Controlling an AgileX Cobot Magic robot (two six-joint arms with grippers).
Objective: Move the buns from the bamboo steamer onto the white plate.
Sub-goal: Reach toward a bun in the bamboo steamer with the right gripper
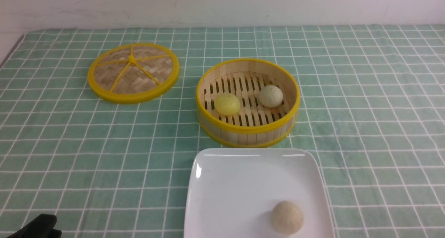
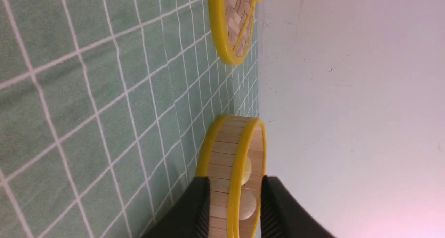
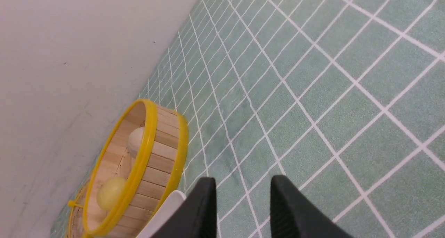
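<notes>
**Front view.** The round bamboo steamer (image 1: 245, 129) stands at frame centre. It is a deep basket of light wooden staves with yellow top and bottom rims and a slatted floor. It rests on the green tablecloth (image 1: 365, 126), a soft fabric printed with a white grid.

Two smooth round dough balls lie on the steamer floor, apart from each other. The bright yellow bun (image 1: 227, 104) is at the left and the pale cream bun (image 1: 270, 96) at the right.

The glossy white square plate (image 1: 229, 182), with rounded corners and raised edges, sits just below the steamer in the frame. Whether the two touch cannot be determined. The lower border cuts off the plate's near edge. A tan, faintly ribbed ball (image 1: 287, 218) rests on the plate at lower right.

The flat woven lid (image 1: 133, 72), with a yellow rim and spokes, lies at upper left, well apart from the steamer.

A black shape (image 1: 34, 227) in the lower left corner is largely cut off. It is probably part of the left arm.

**Wrist views.** The left gripper (image 2: 236, 181) has black ridged fingers (image 2: 198, 210) set partly apart, with nothing between them. The steamer shows beyond the gap, its rim hiding most of both buns. The right gripper (image 3: 243, 182) is likewise partly spread and empty, above bare cloth.
</notes>
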